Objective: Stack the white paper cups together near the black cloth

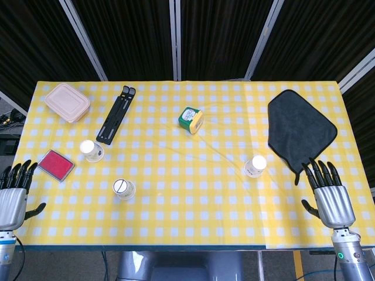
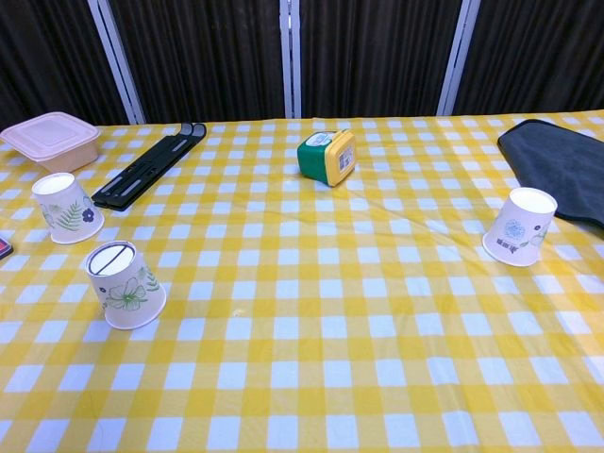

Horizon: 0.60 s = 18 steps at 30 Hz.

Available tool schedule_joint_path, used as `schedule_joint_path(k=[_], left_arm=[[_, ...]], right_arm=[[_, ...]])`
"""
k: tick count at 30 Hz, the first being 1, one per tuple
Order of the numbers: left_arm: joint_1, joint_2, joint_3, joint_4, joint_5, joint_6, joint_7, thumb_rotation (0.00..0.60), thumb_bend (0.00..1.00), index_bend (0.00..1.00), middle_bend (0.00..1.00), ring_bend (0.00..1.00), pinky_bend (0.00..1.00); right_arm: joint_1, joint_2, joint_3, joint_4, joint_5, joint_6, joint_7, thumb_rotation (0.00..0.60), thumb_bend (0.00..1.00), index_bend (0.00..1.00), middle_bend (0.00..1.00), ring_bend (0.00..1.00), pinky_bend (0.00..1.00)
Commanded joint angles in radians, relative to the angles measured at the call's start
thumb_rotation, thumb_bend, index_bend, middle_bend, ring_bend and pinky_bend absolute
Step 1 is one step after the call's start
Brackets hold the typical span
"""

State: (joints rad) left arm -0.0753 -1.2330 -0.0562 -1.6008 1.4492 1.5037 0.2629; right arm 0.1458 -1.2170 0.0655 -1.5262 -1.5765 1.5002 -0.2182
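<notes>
Three white paper cups stand upside down on the yellow checked table. One cup (image 1: 92,150) (image 2: 67,208) is at the left, a second cup (image 1: 123,188) (image 2: 125,285) is nearer the front, and a third cup (image 1: 255,166) (image 2: 519,226) sits just left of the black cloth (image 1: 300,129) (image 2: 559,162). My left hand (image 1: 13,196) hovers at the table's left edge, fingers spread, holding nothing. At the front right my right hand (image 1: 328,190) hovers in front of the cloth, fingers apart and empty. Neither hand appears in the chest view.
A pink lidded box (image 1: 67,102) (image 2: 52,140) sits at the back left beside a black folded stand (image 1: 116,113) (image 2: 149,166). A green and yellow container (image 1: 191,119) (image 2: 327,156) lies mid-table. A red pad (image 1: 56,164) lies near my left hand.
</notes>
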Motion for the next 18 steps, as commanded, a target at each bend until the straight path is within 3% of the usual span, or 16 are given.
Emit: schedule_joint_path(k=[1,18], left_arm=[[0.0,0.0,0.0,-0.001,0.0,0.0,0.001,0.6,0.0,0.0,0.0,0.0,0.0],[-0.017,0.005,-0.005,-0.002,-0.005,-0.024,-0.006,0.6,0.0,0.0,0.0,0.0,0.0]], right_arm=[[0.0,0.0,0.0,-0.001,0.0,0.0,0.0,0.6,0.08,0.01,0.0,0.0,0.0],[0.003,0.0,0.007,0.006,0.007,-0.003,0.014,0.6,0.08,0.02,0.0,0.0,0.0]])
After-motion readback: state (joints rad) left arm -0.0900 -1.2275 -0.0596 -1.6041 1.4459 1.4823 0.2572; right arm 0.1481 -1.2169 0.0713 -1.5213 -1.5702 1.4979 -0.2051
